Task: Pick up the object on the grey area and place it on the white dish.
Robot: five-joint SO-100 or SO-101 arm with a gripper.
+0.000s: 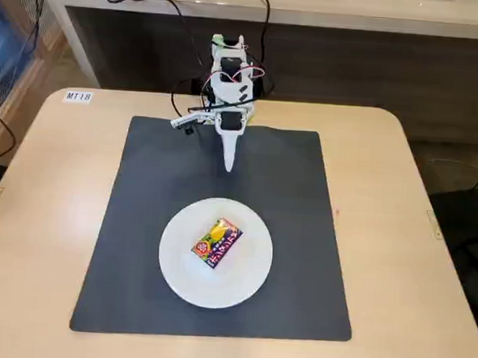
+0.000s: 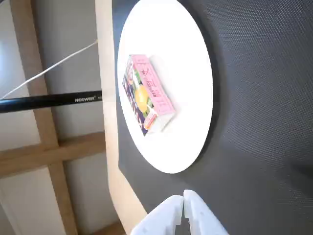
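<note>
The small flat box (image 1: 217,243) with red-orange edges and a yellow picture lies on the round white dish (image 1: 178,269), near its middle. The dish sits on the dark grey mat (image 1: 294,199), toward its front. My white gripper (image 1: 228,167) hangs over the back part of the mat, well behind the dish, fingers together and empty. In the wrist view the box (image 2: 146,95) lies on the dish (image 2: 186,54), and my fingertips (image 2: 184,198) meet at the bottom edge, shut, apart from both.
The beige tabletop (image 1: 414,238) surrounds the mat. The arm's base and cables (image 1: 229,73) stand at the table's back edge. A black rod (image 2: 49,101) and wooden frame show beyond the table edge in the wrist view.
</note>
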